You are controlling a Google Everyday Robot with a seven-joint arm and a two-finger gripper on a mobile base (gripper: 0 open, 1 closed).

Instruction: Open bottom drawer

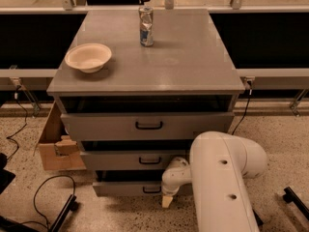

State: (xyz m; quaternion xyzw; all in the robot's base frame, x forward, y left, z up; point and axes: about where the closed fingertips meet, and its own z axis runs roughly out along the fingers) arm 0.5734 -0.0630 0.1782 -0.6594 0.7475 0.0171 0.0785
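The bottom drawer [120,189] is the lowest and shortest grey front of the grey metal cabinet [145,76], just above the floor. Its small black loop handle [151,190] sits at the centre. A dark gap shows above its front panel. My gripper [166,200] hangs from the white arm [222,178] just right of that handle, its pale tip pointing down at the drawer's lower edge. The arm hides the right end of the drawer front. The tray inside is hidden.
Above are the mid-sized drawer [130,160] and the tallest top drawer [145,125]. A beige bowl [88,57] and a can [146,26] stand on the cabinet top. A cardboard box [55,146] and black cables [43,197] lie on the speckled floor at the left.
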